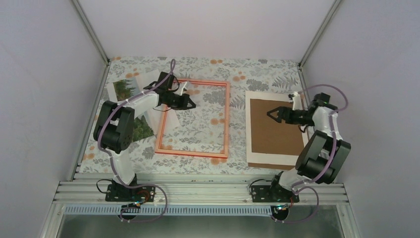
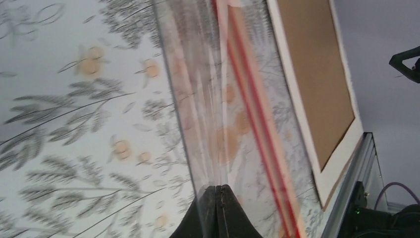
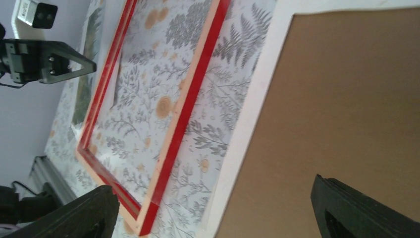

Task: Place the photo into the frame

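From above, your left arm (image 1: 143, 101) hides the middle of the photo (image 1: 124, 89); only two ends of it show. In the left wrist view the clear pane (image 2: 208, 124) is streaked and blurred, and the bottom edge crops the left gripper (image 2: 218, 188). The right gripper (image 3: 213, 186) shows only cropped fingers (image 3: 361, 213).

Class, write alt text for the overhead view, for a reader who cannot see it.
An orange-pink frame lies flat at the centre of a floral tablecloth. The left gripper pinches a clear sheet over the frame's left side; the open right gripper hovers over a brown board. The photo lies far left, partly hidden by the left arm.
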You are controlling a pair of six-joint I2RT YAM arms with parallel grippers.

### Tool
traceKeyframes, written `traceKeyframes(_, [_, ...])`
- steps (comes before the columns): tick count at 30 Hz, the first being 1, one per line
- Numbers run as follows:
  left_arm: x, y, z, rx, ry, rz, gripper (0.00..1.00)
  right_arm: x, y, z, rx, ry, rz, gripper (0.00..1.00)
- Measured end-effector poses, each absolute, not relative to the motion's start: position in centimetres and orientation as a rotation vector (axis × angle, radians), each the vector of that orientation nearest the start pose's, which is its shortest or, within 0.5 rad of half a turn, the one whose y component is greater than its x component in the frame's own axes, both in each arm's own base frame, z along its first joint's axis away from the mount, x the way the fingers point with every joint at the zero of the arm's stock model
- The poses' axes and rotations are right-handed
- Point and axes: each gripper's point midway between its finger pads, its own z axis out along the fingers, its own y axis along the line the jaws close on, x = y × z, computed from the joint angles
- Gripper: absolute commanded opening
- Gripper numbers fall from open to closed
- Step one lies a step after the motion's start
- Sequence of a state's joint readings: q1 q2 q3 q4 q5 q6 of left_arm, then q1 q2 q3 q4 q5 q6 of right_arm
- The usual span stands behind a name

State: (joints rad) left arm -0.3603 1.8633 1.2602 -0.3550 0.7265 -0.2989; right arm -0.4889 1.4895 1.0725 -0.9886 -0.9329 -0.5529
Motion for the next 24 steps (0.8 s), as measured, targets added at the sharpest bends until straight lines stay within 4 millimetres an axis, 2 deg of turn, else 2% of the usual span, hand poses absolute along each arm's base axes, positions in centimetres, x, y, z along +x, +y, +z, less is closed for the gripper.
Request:
traceKeyframes(5, [38.2,-23.9,8.3,0.394,2.609,-1.142,0.02,32.2,3.0,13.4,-0.154,2.416,1.076,0.93])
traceKeyframes(8, [38.1,-22.8,7.3,0.401,2.642,-1.126,0.02,32.7,4.8,12.3,-0.129,2.436,1.137,0.92])
traceKeyframes(15, [38.5,-21.1,7.5,0.452,2.653,-1.088,0.02,32.8,7.6,10.4,-0.091,2.478,1.209,0.91])
traceKeyframes(20, [38.7,-19.2,6.9,0.394,2.688,-1.057,0.02,33.3,8.7,10.0,-0.104,2.478,1.224,0.8])
traceKeyframes(24, [38.9,-18.5,6.7,0.369,2.694,-1.042,0.03,33.1,10.1,9.6,-0.137,2.485,1.24,0.74])
